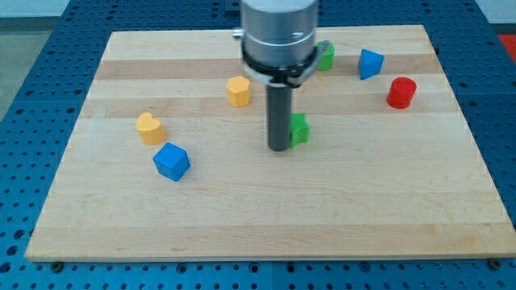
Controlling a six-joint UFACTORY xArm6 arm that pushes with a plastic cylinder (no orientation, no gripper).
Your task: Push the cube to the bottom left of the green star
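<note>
My tip [280, 148] rests on the board near its middle. A green block [300, 129], star-shaped, touches the rod's right side and is partly hidden by it. A second green block [326, 56] sits near the view's top, half hidden behind the arm's body; its shape is unclear. A blue cube [171, 161] lies well to the left of my tip, apart from it.
A yellow hexagonal block [239, 91] lies up and left of the tip. A yellow heart-like block [150, 128] sits above the blue cube. A blue wedge-shaped block [370, 64] and a red cylinder-like block [401, 93] sit at the upper right. The wooden board [363, 209] lies on a blue perforated table.
</note>
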